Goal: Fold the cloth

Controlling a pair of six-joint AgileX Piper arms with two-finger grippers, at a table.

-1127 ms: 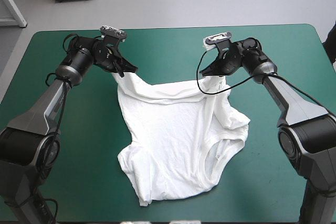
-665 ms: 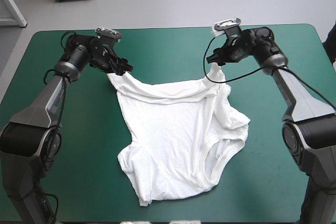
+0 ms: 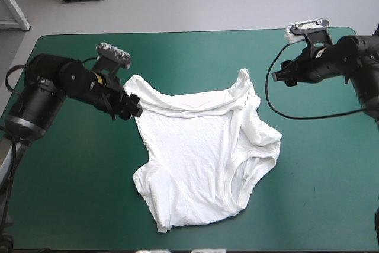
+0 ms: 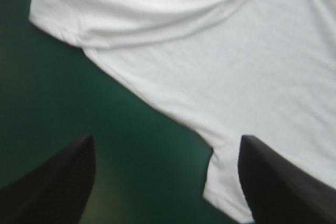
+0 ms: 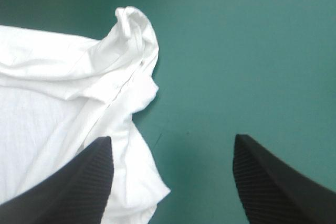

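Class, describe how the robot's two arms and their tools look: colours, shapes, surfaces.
The left arm and right arm are black, with thick rounded joint housings. The left tool and right tool each carry two broad black fingers, curved like fins, with a finely textured surface.

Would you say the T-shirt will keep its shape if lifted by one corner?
Probably not: the T-shirt lies in soft folds, so it should droop. It looks thin, so it is likely light. A push would probably bunch it, as its rumpled edge suggests.
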